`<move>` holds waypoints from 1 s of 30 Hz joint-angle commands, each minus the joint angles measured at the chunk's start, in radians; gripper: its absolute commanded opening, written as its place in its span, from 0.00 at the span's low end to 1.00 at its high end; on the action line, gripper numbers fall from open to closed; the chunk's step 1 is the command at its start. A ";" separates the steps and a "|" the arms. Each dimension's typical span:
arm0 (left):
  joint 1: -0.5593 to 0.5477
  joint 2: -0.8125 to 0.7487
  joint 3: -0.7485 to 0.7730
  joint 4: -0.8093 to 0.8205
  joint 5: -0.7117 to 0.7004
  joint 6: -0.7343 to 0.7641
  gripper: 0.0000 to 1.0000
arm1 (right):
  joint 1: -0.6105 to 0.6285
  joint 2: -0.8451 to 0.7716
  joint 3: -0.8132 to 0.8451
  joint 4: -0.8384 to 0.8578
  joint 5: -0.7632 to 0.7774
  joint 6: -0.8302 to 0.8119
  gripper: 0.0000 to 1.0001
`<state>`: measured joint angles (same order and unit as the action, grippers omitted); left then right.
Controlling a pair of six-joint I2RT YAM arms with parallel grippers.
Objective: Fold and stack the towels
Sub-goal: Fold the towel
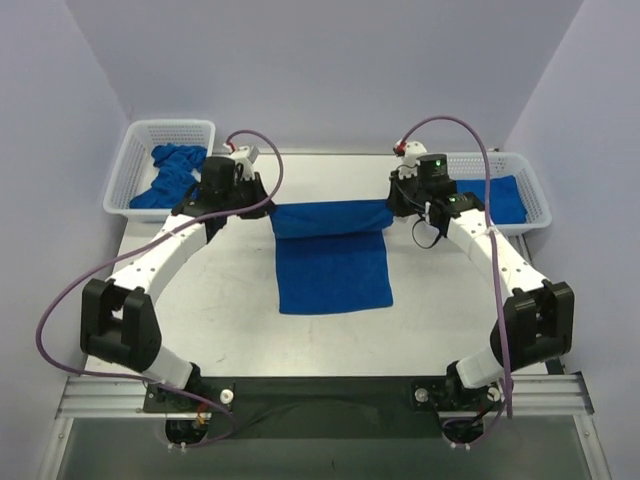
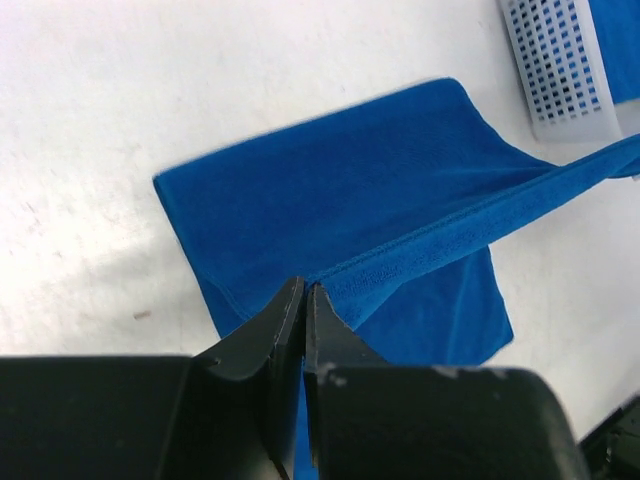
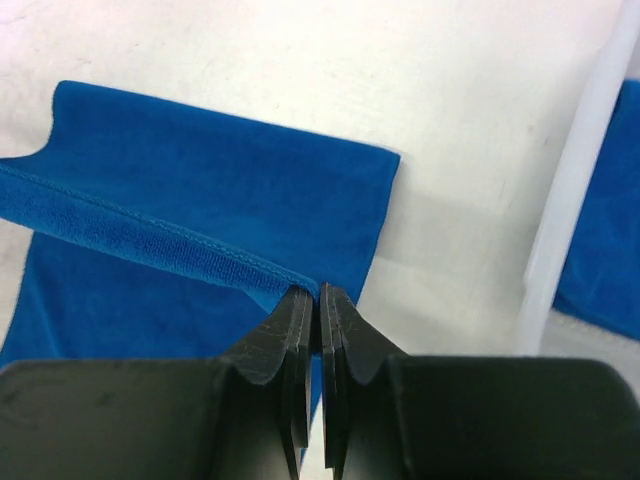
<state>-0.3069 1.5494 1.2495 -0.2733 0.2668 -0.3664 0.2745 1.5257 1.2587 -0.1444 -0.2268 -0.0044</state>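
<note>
Pale lavender walls close round a white counter [image 1: 200, 300]. At its middle lies the royal-blue soft cloth towel [image 1: 333, 270] being worked on. Its near part rests flat on the counter, while its far hem is lifted and drawn into a taut band between the two arms. The left tool [image 2: 304, 290] is pinched tight on the hem's left corner. The right tool [image 3: 310, 292] is clamped likewise on the right corner, its fingers all but meeting through the thin cloth.

This cloth looks light, limp and a little grippy (a plush nap, by the wrist views), so it should sag wherever it is not held. I judge the corners and the stitched hem to be the best holds, taken as a pair so the edge runs straight. It will not break, but a loose pinch could let a corner slip.

At the far left a white plastic mesh basket [image 1: 135, 165] holds crumpled blue towels [image 1: 172, 170]. Its twin [image 1: 530, 185] at the far right holds what seems to be a flat folded blue towel [image 1: 505, 198], though its layers are hard to tell. Both baskets stand just beside the tools, so a wide swing might catch a rim.
</note>
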 commanded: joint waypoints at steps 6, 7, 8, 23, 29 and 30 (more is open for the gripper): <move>-0.020 -0.085 -0.229 -0.040 -0.018 -0.060 0.00 | -0.018 -0.058 -0.197 -0.073 -0.049 0.226 0.00; -0.021 -0.072 -0.264 -0.023 -0.026 -0.063 0.00 | -0.018 -0.044 -0.209 -0.073 -0.074 0.242 0.00; -0.026 -0.060 -0.277 -0.017 -0.037 -0.066 0.00 | -0.018 -0.030 -0.235 -0.072 -0.080 0.251 0.00; -0.084 0.113 -0.328 0.002 -0.063 -0.071 0.00 | -0.021 0.177 -0.309 -0.011 -0.052 0.310 0.00; -0.103 0.092 -0.328 -0.012 -0.081 -0.069 0.00 | -0.020 0.160 -0.321 -0.014 -0.051 0.311 0.00; -0.103 0.084 -0.328 -0.015 -0.083 -0.069 0.00 | -0.021 0.143 -0.323 -0.015 -0.052 0.314 0.00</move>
<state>-0.4099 1.6604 0.9260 -0.2821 0.2253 -0.4381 0.2672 1.7039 0.9535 -0.1383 -0.3260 0.3065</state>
